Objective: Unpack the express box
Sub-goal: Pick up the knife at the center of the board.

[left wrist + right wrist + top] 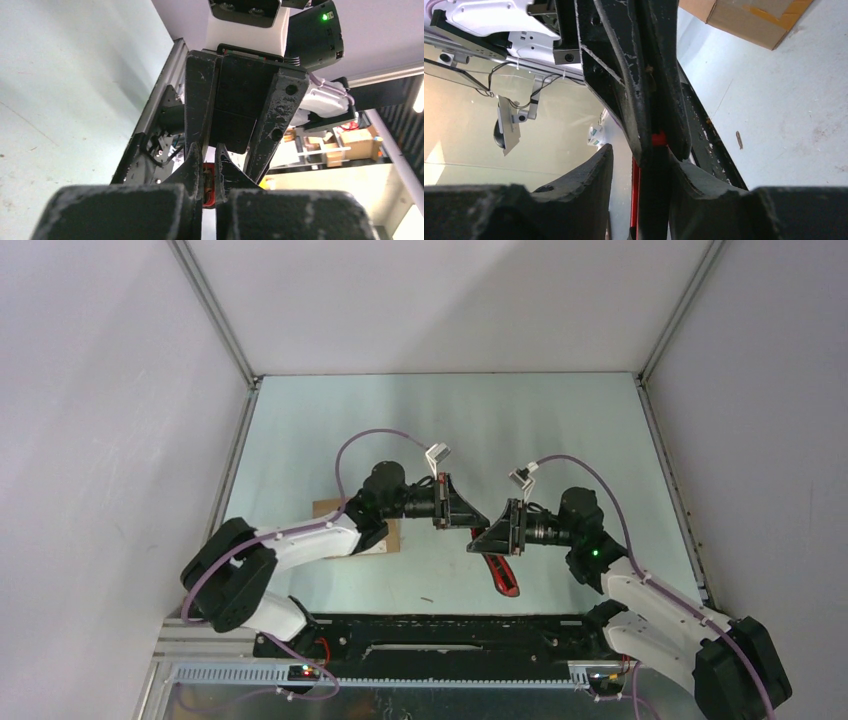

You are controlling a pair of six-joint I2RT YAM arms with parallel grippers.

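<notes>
The express box, brown cardboard, lies on the table at the left, mostly hidden under my left arm. Its corner shows in the right wrist view, with an orange-yellow patch on top. My two grippers meet tip to tip above the table's middle. A red-and-black utility knife hangs down from between them. My left gripper is shut on the knife's red end. My right gripper is open around the knife: one finger touches it, the other stands apart.
The black base rail runs along the near table edge below the knife. White walls close the table at the left, back and right. A small dark speck lies on the table by the rail.
</notes>
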